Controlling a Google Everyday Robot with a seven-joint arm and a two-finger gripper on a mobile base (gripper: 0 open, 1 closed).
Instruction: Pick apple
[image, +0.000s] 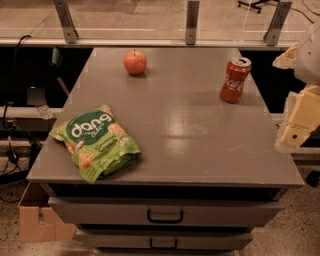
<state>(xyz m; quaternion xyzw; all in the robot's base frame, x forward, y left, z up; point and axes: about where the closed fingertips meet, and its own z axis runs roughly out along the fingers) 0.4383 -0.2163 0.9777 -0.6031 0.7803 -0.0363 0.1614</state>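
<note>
Nearest the lens, the gripper (299, 122) is hanging at the right of the view, just past the right edge of the table (200, 150). It is touching nothing and carrying nothing, and it is open.

The apple (135, 62) is sitting stem up near the table's far edge, left of centre. Bare tabletop is lying all round it, so an approach from above or from the front is looking unobstructed. The can (235, 80) is standing upright well to the apple's right, closer to the gripper and roughly between the two. I judge that a low, straight reach across would be risking a knock against it.

The bag (96, 142) is lying flat at the near left corner, well apart from the apple and out of the way. Below the tabletop the drawers (165, 212) are sitting shut.
</note>
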